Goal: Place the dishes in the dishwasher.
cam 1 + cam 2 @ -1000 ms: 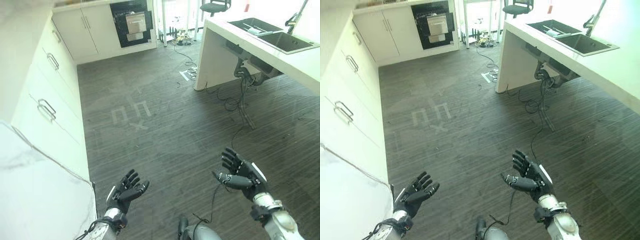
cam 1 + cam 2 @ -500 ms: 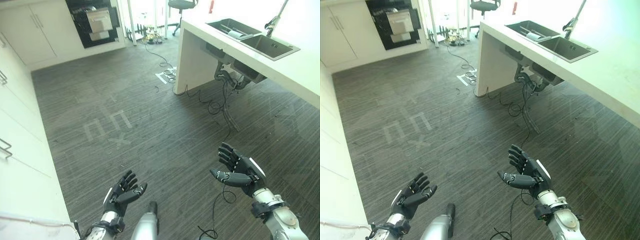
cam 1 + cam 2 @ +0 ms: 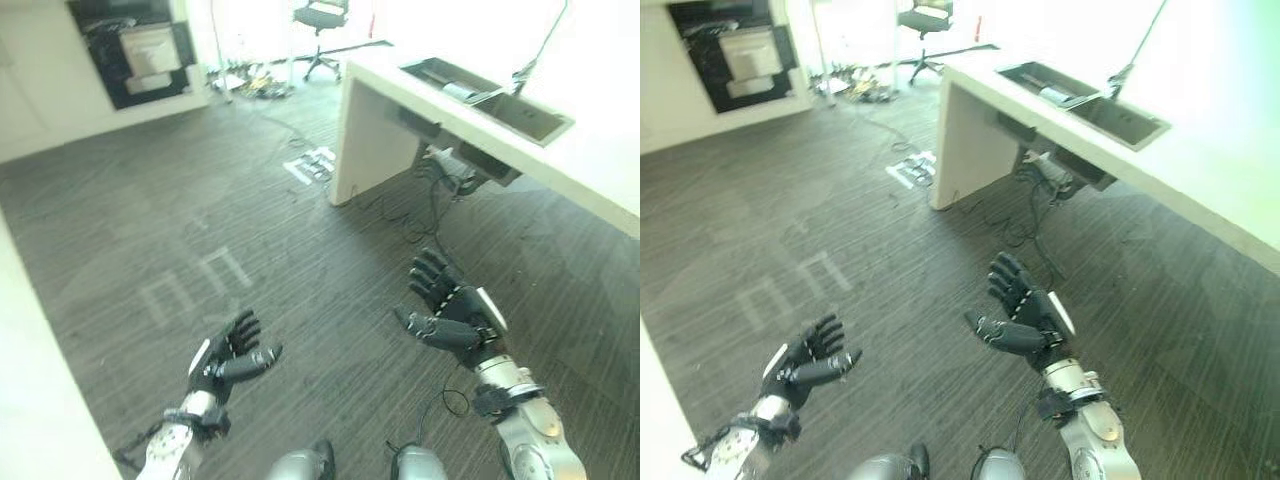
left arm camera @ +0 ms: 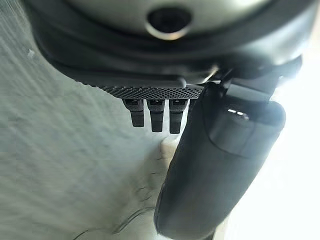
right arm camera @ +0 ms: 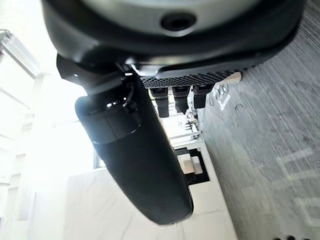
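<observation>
My left hand [image 3: 228, 358] hovers over the dark wood floor at the lower left, open and holding nothing, its fingers [image 4: 156, 115] straight. My right hand [image 3: 455, 315] hovers at the lower right, also open and empty, fingers [image 5: 175, 97] spread. A double sink [image 3: 480, 95] is set into the white counter [image 3: 570, 165] at the upper right, with a pale dish [image 3: 460, 90] lying in its far basin. A dark built-in appliance [image 3: 130, 50] with a white front panel sits in the far wall at the upper left.
Cables [image 3: 440, 190] hang and trail under the counter beside its white end panel [image 3: 360, 140]. An office chair [image 3: 322, 15] stands at the back. A white cabinet front [image 3: 20, 400] runs along the left edge. Pale tape marks [image 3: 195, 285] lie on the floor.
The camera has swung to the right: the left cabinets have slid out of the picture and the counter with the sink has come closer. Both hands keep their open pose.
</observation>
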Robot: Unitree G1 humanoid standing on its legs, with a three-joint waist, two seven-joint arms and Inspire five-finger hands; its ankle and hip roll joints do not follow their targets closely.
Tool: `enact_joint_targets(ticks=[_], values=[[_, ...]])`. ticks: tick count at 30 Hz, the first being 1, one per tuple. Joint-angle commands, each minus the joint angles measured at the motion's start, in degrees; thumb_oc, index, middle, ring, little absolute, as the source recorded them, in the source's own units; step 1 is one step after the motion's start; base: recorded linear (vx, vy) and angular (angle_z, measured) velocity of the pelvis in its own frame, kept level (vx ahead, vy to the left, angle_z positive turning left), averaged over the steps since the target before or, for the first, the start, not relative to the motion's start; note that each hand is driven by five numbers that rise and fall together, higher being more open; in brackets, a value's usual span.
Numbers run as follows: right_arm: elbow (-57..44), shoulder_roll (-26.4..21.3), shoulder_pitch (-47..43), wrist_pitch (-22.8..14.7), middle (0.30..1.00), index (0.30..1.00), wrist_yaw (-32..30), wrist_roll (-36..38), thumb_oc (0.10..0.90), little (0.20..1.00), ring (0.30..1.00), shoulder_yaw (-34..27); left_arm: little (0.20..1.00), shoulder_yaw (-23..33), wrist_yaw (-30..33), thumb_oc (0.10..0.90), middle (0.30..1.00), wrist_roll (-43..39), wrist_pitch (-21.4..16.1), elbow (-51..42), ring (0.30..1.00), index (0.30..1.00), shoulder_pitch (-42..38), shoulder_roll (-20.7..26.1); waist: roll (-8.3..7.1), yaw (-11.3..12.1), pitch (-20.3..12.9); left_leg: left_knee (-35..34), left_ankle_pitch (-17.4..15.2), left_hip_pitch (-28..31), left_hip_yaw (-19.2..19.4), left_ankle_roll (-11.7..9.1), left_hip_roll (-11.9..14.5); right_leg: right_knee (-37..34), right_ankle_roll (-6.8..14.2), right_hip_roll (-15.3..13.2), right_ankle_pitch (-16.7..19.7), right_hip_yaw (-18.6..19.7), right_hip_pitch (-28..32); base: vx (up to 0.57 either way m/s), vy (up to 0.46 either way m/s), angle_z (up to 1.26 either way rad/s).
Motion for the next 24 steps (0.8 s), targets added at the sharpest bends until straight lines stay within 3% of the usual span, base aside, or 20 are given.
enact_joint_targets(ticks=[1,2,3,6,9,13,14,16,17,18,19,20,22,24], values=[[-3.3,-3.4,-2.3,-5.9,0.9,0.9,1.6,5.0,0.8,0.9,0.9,-7.0,0.9,1.8,0.0,0.8,0.9,-0.9,-4.1,-7.8,0.9,0.9,-3.1,2.1,1.23,-0.4,-1.2,-0.3,-4.3,2.9,-7.1,5.6,1.6,-11.1,6.0,1.1,3.4,-2.2,5.6,0.17,-0.113,-0.15],[-3.3,-3.5,-2.1,-6.0,0.9,0.9,1.8,5.2,0.8,0.9,0.9,-7.2,0.9,1.9,-0.1,0.8,0.9,-0.8,-4.1,-8.0,0.9,0.9,-3.0,2.1,0.87,-0.4,-1.0,-0.3,-3.8,2.7,-6.2,5.8,1.5,-11.1,5.8,0.3,4.2,-2.7,4.3,0.26,-0.177,-0.53],[-3.3,-3.9,-1.8,-6.0,0.9,0.9,2.7,5.9,0.8,0.9,0.9,-7.5,0.9,1.7,0.6,0.8,0.9,-0.7,-4.3,-8.2,0.9,0.9,-2.6,2.2,0.41,-0.8,-0.3,-0.3,-6.1,5.2,-5.4,5.5,1.4,-11.1,7.9,-2.5,5.5,-2.8,-0.1,0.27,-0.175,-0.66],[-4.3,-3.8,-1.0,-6.3,0.9,0.9,4.4,5.9,0.8,0.9,0.9,-8.5,0.9,1.8,0.9,0.8,0.9,-1.9,-4.9,-9.8,0.9,0.9,-2.1,2.2,0.22,-1.4,0.6,-0.3,-8.4,7.9,-3.7,6.2,1.4,-11.1,9.2,-5.8,8.1,-3.0,-5.6,0.35,-0.186,-0.4],[-5.2,-4.1,-0.4,-7.2,0.9,0.9,4.2,5.7,0.8,0.9,0.9,-8.5,0.9,1.4,0.3,0.8,0.9,-1.3,-5.8,-11.3,0.9,0.9,-2.0,2.3,0.45,-1.7,0.4,-0.3,-10.8,10.5,-2.5,7.0,1.9,-11.1,9.1,-5.3,6.3,-3.0,-4.0,0.39,-0.26,-0.2],[-5.2,-5.1,-1.7,-6.9,0.9,0.9,1.7,5.2,0.8,0.9,0.9,-8.2,0.9,0.4,0.3,0.8,0.9,-2.8,-5.2,-11.7,0.9,0.9,-3.1,1.7,0.18,-2.6,-2.1,-0.3,-13.2,14.6,-2.0,7.0,2.1,-11.1,9.1,-4.5,7.2,-3.1,-2.1,0.37,-0.28,0.13],[-4.8,-5.7,-2.9,-6.3,0.9,0.9,1.3,5.0,0.8,0.9,0.9,-7.9,0.9,0.0,0.6,0.8,0.9,-3.4,-5.4,-11.9,0.9,0.9,-3.2,1.3,0.56,-2.6,-3.0,-0.3,-12.5,16.4,-1.7,6.3,2.8,-11.1,8.4,-3.7,6.3,-3.5,-1.0,0.42,-0.34,0.17],[-4.5,-6.6,-3.8,-6.5,0.9,0.9,1.8,4.4,0.8,0.9,0.9,-7.8,0.9,0.0,1.0,0.8,0.9,-3.9,-5.7,-12.4,0.9,0.9,-3.0,0.9,1.06,-2.5,-3.9,-0.3,-7.8,18.0,-1.1,4.9,3.9,-11.1,7.0,-2.5,4.4,-3.3,0.0,0.35,-0.31,0.09],[-4.4,-7.1,-4.0,-6.7,0.9,0.9,2.8,4.1,0.8,0.9,0.9,-7.9,0.9,0.1,1.1,0.8,0.9,-4.2,-6.3,-12.5,0.9,0.9,-2.6,0.7,0.99,-2.2,-4.2,-0.3,-3.6,18.5,-0.9,3.5,4.1,-11.1,5.9,-2.0,3.1,-3.0,0.8,0.32,-0.374,0.03],[-4.5,-8.0,-4.1,-6.8,0.9,0.9,3.9,3.8,0.8,0.9,0.9,-8.0,0.9,0.4,1.4,0.8,0.9,-4.6,-7.0,-12.5,0.9,0.9,-2.0,0.0,-0.25,-1.5,-4.2,1.3,4.3,18.8,0.0,1.9,3.4,-11.1,3.9,-2.2,2.2,-2.3,1.8,0.26,-0.34,-0.09],[-4.5,-8.3,-4.2,-6.9,0.9,0.9,4.3,4.0,0.8,0.9,0.9,-8.1,0.9,0.4,1.4,0.8,0.9,-4.7,-7.4,-12.5,0.9,0.9,-1.8,-0.3,-0.35,-1.3,-3.9,3.9,6.1,17.3,-0.1,1.0,3.8,-11.1,3.2,-1.9,1.5,-2.0,2.6,0.24,-0.358,-0.31],[-4.5,-8.8,-4.2,-7.1,0.9,0.9,5.4,4.2,0.8,0.9,0.9,-8.0,0.9,0.4,1.4,0.8,0.9,-4.6,-8.5,-12.5,0.9,0.9,-1.4,-1.2,-0.93,-0.6,-3.1,14.8,8.2,11.6,-0.9,-0.2,3.9,-11.1,1.8,-1.5,0.0,-1.1,4.3,0.18,-0.252,-0.51],[-4.3,-9.0,-3.9,-7.8,0.9,0.9,6.8,3.4,0.8,0.9,0.9,-8.0,0.9,0.9,0.5,0.8,0.9,-4.4,-10.9,-12.9,0.9,0.9,0.0,-2.3,-1.12,0.3,-1.9,26.1,8.6,2.9,-0.9,-0.5,6.1,-11.1,0.1,-0.8,-2.0,-1.0,6.7,0.21,-0.238,-0.53],[-4.7,-9.4,-4.1,-8.0,0.9,0.9,6.5,3.4,0.8,0.9,0.9,-7.7,0.9,1.6,0.1,0.8,0.9,-4.6,-12.3,-13.1,0.9,0.9,-0.2,-2.5,-1.54,1.0,-0.7,22.5,6.3,0.3,0.1,1.2,6.2,-11.1,0.3,-0.7,-2.5,-0.4,7.9,0.2,-0.101,-0.5]])
